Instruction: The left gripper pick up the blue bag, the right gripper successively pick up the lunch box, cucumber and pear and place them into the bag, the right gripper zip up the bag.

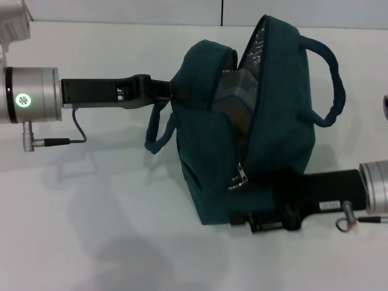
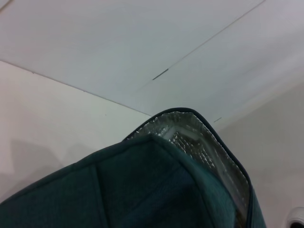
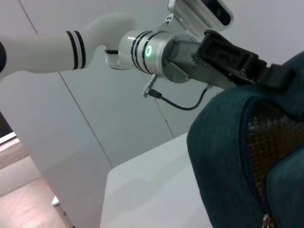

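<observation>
Right claw (image 1: 242, 217): lower right of the head view, nearest the camera, its tip at the bag's lower front corner under the zipper pull (image 1: 238, 177); its fingers are parted.
Blue bag (image 1: 206, 151): centre frame, upright on the white table (image 1: 91, 230), mouth gaping, silvery lining showing.
Left claw (image 1: 176, 90): from the left, clamped on the bag's upper rim.
Lunch box (image 1: 233, 88): pale shape inside the mouth.
Advice: hold the rim taut while the zipper pull is drawn closed.
</observation>
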Robot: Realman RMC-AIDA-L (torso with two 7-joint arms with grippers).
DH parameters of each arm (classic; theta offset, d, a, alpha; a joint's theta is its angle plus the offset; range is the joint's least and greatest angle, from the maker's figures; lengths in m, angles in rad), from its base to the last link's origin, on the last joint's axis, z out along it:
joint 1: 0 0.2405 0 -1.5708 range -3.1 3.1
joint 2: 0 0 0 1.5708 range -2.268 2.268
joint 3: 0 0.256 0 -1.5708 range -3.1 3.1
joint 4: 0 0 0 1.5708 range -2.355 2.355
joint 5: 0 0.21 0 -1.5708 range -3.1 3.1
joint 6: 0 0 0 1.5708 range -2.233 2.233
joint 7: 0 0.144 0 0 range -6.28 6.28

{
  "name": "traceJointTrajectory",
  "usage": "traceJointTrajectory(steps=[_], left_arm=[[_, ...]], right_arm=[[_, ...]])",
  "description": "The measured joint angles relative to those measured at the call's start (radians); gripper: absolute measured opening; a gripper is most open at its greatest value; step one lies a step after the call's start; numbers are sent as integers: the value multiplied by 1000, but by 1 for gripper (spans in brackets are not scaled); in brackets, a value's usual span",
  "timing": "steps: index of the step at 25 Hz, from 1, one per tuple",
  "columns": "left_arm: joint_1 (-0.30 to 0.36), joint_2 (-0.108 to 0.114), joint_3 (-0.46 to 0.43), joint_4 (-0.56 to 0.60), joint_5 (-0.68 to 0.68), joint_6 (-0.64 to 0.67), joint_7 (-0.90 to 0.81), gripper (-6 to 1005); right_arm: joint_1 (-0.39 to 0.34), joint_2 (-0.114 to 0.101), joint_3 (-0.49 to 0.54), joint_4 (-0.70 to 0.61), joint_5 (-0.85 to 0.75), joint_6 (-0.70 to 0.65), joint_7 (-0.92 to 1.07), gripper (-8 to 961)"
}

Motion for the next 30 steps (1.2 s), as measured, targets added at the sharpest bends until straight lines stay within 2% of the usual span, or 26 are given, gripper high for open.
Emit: traceJointTrajectory(steps=[4, 15, 30], left_arm=[[0, 2, 0, 0, -1, 0, 1, 129], [2, 5, 0, 0, -4, 0, 1, 130], [2, 7, 0, 0, -4, -2, 11, 131]], right_arm=[[5, -11, -22, -1, -3, -69, 4, 692], [-23, -2, 15, -13, 14, 78, -1, 640], [-3, 5, 10, -14, 17, 84, -6, 554]])
